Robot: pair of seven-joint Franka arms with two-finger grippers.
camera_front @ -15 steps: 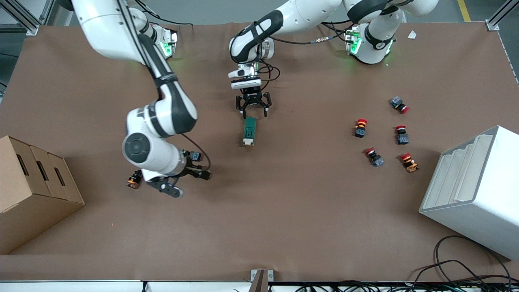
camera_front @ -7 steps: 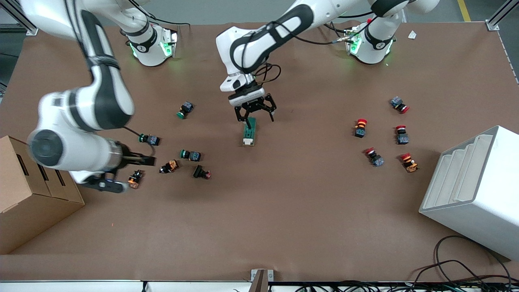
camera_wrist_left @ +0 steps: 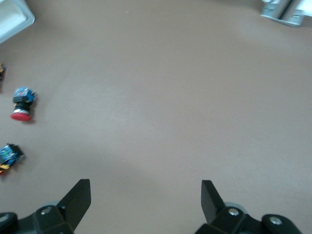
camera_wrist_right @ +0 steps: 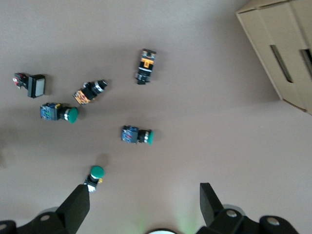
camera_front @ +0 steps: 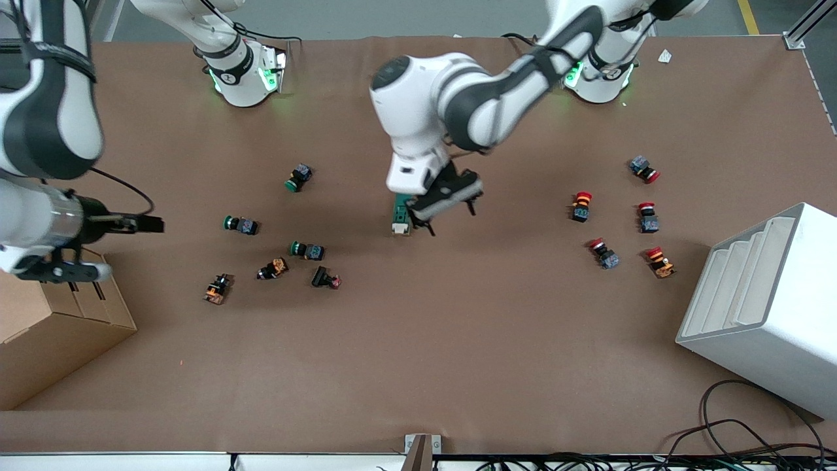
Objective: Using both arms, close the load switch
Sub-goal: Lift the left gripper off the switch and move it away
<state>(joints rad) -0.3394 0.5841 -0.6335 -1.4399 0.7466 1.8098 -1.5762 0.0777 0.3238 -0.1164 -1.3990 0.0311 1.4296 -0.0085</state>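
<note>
The load switch (camera_front: 400, 216) lies near the middle of the table (camera_front: 418, 366), partly hidden behind the left gripper; most of its dark-green body and its cream end show. What shows suggests its long axis runs toward and away from the front camera, with the cream end nearer the camera. No writing on it can be read.

The left gripper (camera_front: 451, 210) hangs high over the table, to the left arm's side of the switch. In the left wrist view its fingers (camera_wrist_left: 78, 197) stand wide apart with only bare table between them; the switch does not appear in that view. No fingertip touches the switch.

The right gripper (camera_front: 140, 224) is up over the table edge by the cardboard box (camera_front: 59, 327), well apart from the switch. Its fingers (camera_wrist_right: 75, 207) are spread wide and hold nothing, and the arm is moving.

A loose group of green-capped and orange push buttons (camera_front: 307, 250) lies toward the right arm's end of the table. Red-capped buttons (camera_front: 580, 205) lie toward the left arm's end, near a white stepped rack (camera_front: 765, 294). Labels on the buttons are too small to read.
</note>
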